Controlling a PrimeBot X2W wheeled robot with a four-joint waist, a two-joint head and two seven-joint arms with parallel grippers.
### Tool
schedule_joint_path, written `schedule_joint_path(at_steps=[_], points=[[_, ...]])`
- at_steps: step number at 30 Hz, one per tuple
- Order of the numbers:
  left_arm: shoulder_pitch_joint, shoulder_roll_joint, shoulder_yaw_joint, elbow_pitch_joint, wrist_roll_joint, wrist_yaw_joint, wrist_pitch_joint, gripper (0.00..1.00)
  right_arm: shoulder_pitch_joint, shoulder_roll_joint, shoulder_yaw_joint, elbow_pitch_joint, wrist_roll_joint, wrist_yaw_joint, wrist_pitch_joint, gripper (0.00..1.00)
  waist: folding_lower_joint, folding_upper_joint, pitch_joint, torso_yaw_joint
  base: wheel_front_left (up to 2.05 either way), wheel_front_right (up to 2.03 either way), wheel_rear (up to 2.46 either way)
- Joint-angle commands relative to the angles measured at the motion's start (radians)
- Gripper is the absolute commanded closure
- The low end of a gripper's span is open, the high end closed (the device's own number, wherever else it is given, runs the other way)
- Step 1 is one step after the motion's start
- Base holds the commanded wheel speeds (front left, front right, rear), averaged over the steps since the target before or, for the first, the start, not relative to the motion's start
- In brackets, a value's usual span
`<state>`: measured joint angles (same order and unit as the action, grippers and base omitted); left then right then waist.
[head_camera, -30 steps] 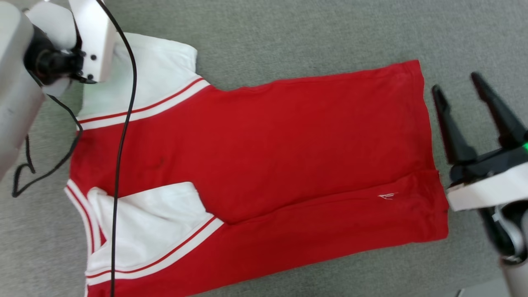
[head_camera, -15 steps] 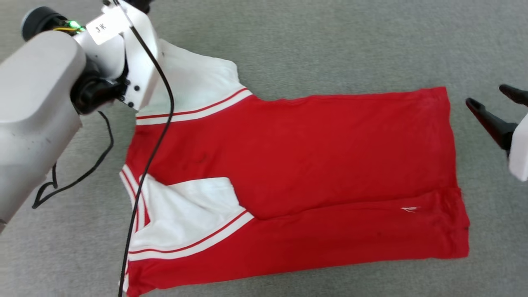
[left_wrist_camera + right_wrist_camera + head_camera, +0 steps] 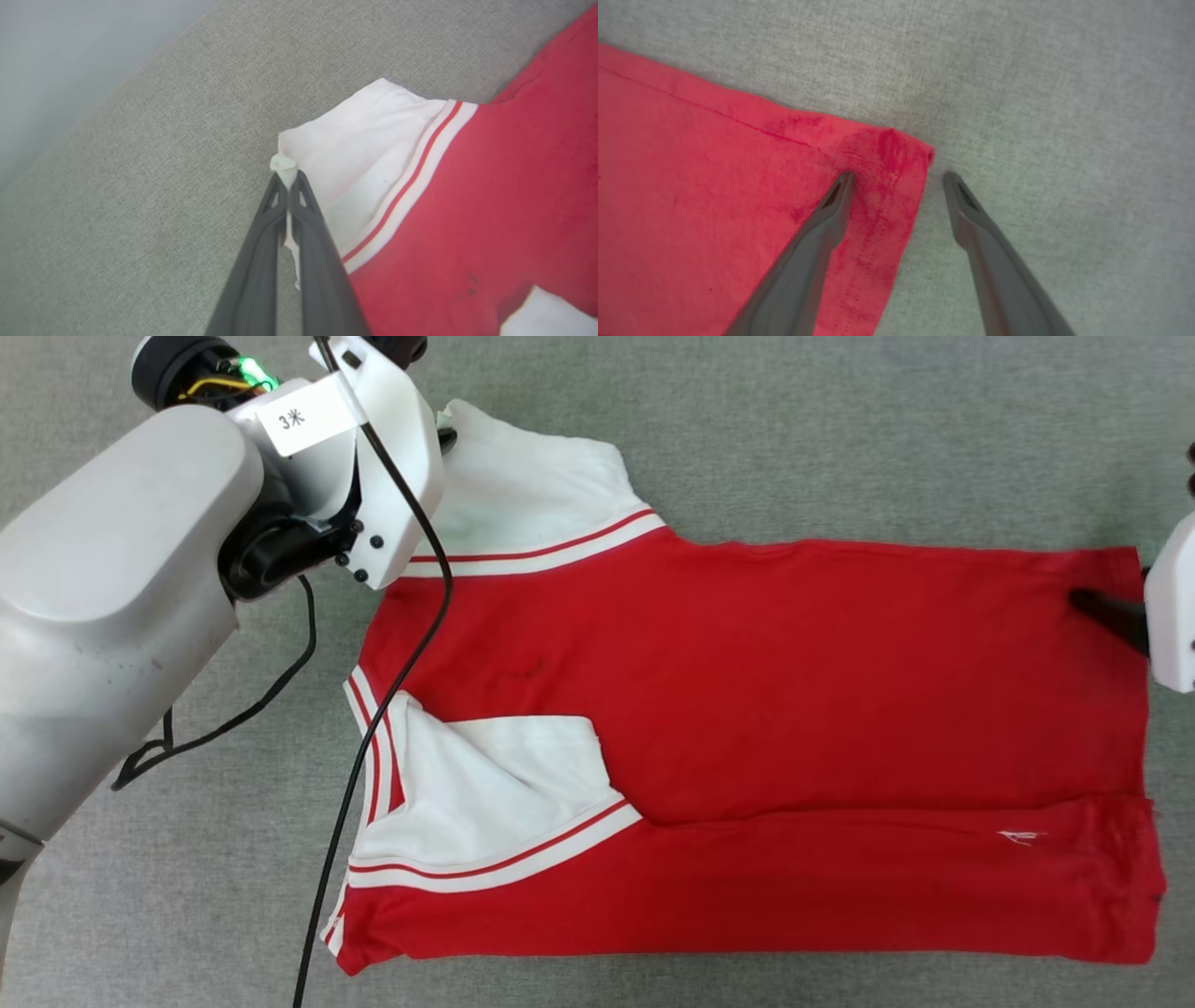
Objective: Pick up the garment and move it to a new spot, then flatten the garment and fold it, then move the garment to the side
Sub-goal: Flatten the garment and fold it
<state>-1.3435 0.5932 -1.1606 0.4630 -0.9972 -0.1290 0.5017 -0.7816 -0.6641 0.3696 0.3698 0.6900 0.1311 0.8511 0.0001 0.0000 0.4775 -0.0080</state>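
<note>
The garment (image 3: 766, 691), a red T-shirt with white sleeves and red-white striped trim, lies spread on a grey cloth surface with its lower side folded in over the body. My left gripper (image 3: 288, 179) is shut on the outer corner of the far white sleeve (image 3: 364, 140), a pinch of white fabric sticking out past its tips. My right gripper (image 3: 899, 175) stands open astride the far hem corner (image 3: 896, 149): one finger rests over the red cloth, the other over bare surface. In the head view one dark right finger (image 3: 1106, 611) reaches onto the hem.
A black cable (image 3: 392, 644) hangs from my left wrist and trails across the garment's neck end and off the near edge. Grey cloth surface (image 3: 840, 429) surrounds the garment. In the left wrist view a pale zone (image 3: 70, 56) lies beyond the surface's edge.
The head camera has swung, shifting the whole picture right and turning it clockwise. My right gripper has gone from beside the hem to astride its far corner. The left gripper stays shut on the sleeve.
</note>
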Motion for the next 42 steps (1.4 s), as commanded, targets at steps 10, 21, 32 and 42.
schedule_joint_path(at_steps=[10,21,32,42], points=[[0.003,0.008,-0.004,0.001,0.000,-0.001,-0.028,1.00,0.024,0.059,0.134,0.144,0.041,0.001,-0.062,0.36,-0.0001,0.0000,0.024,0.018,0.00,0.00,0.00],[0.079,0.028,0.022,0.018,-0.034,0.009,-0.116,1.00,-0.022,-0.022,0.202,0.119,0.107,-0.001,-0.298,1.00,-0.0001,0.0000,-0.081,-0.007,0.00,0.00,0.00],[0.280,0.121,0.031,-0.110,-0.080,0.075,-0.231,1.00,0.131,-0.093,0.233,0.041,0.191,-0.001,-0.496,1.00,-0.0001,0.0000,-0.230,0.002,0.00,0.00,0.00],[0.506,0.224,-0.001,-0.290,-0.126,0.183,-0.283,1.00,0.346,-0.139,0.209,-0.045,0.225,-0.001,-0.564,1.00,-0.0001,0.0000,-0.336,0.014,0.00,0.00,0.00]])
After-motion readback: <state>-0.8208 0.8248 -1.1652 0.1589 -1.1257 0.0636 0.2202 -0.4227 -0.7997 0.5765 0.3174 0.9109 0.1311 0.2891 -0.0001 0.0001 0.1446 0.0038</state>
